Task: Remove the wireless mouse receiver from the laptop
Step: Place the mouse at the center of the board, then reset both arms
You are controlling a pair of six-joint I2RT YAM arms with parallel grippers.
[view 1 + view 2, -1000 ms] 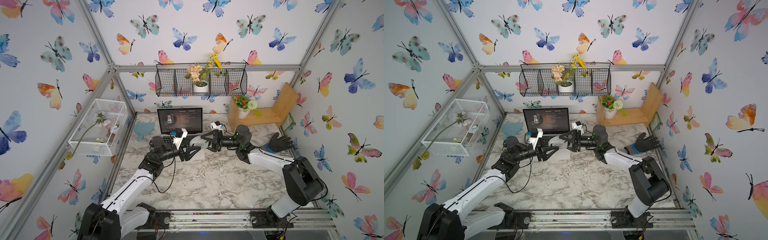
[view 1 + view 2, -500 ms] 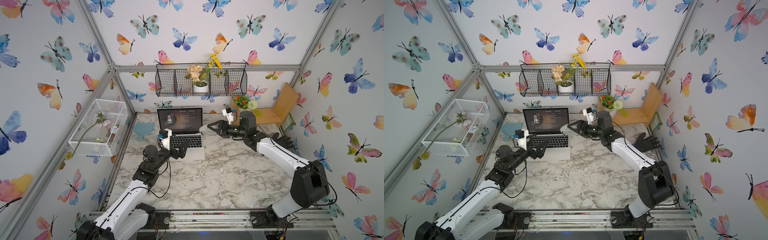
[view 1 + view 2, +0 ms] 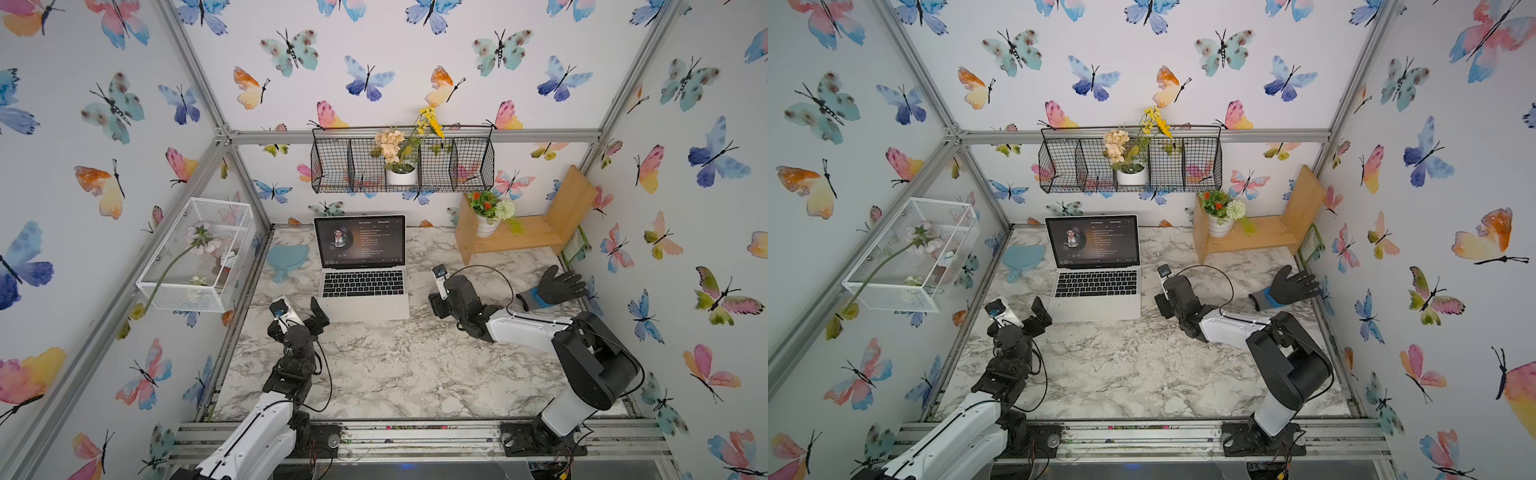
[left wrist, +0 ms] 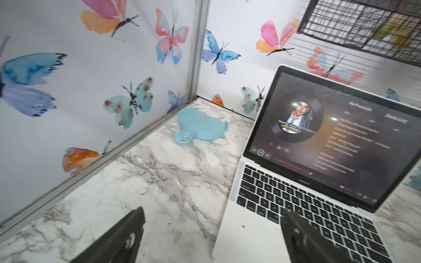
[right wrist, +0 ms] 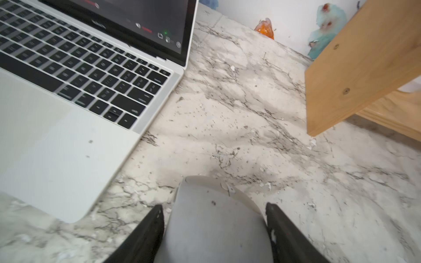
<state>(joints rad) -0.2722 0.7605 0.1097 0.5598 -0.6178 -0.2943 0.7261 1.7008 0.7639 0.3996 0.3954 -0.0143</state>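
Left wrist view has the left pincer spread wide and empty. One finger hangs over bare worktop and the other over the front left corner of the laptop. Right wrist view shows the right pincer closed on the sides of a grey mouse, low over the marble just beside the laptop's front right corner.

I cannot find the wireless mouse receiver in any view. No stub sticks out from the parts of either side edge that show, and the rear and the remaining edge are hidden or too small to judge.

Several things could go wrong from here, in my judgement:
- With the plug unlocated, a pincer may close on the laptop's rim or its keys instead.
- The laptop lies loose and slim, so a sideways pull with nothing bracing it would likely drag it across the marble.
- The right pincer is taken up by the mouse, so it can neither brace nor pull until it lets go.
- A plug that small could slip from wide jaws.

Writing: white lines beside a round portrait on the screen, and a small maker's mark under it, are all too blurred to read.
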